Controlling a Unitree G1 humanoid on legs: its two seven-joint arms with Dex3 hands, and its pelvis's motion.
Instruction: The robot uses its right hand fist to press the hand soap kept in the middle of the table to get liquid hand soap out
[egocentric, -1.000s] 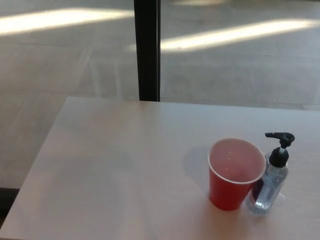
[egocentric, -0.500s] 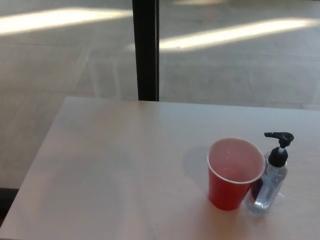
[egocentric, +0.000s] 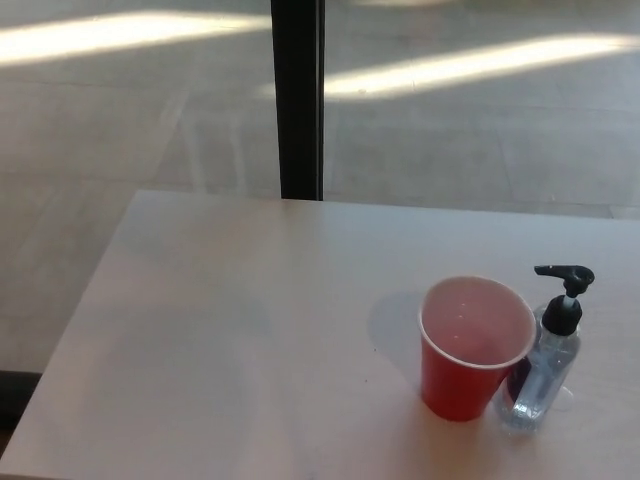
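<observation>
1. The hand soap bottle (egocentric: 545, 375) stands upright toward the right side of the tabletop (egocentric: 220, 330), near its front edge. It is clear, with a black pump head (egocentric: 565, 282) on top whose spout points to the picture's left.
2. Just beside it on the left, touching or nearly so, stands a red cup (egocentric: 470, 350). The cup is upright and open-mouthed, with a pale inside, and it overlaps the bottle's lower left.
3. The cup throws a soft shadow to its left on the pale surface.
4. Neither my right hand nor my left hand shows, so I cannot tell how their fingers are set.
5. Beyond the far edge rises a dark vertical post (egocentric: 298, 100), with a sunlit tiled floor (egocentric: 480, 120) behind it.
</observation>
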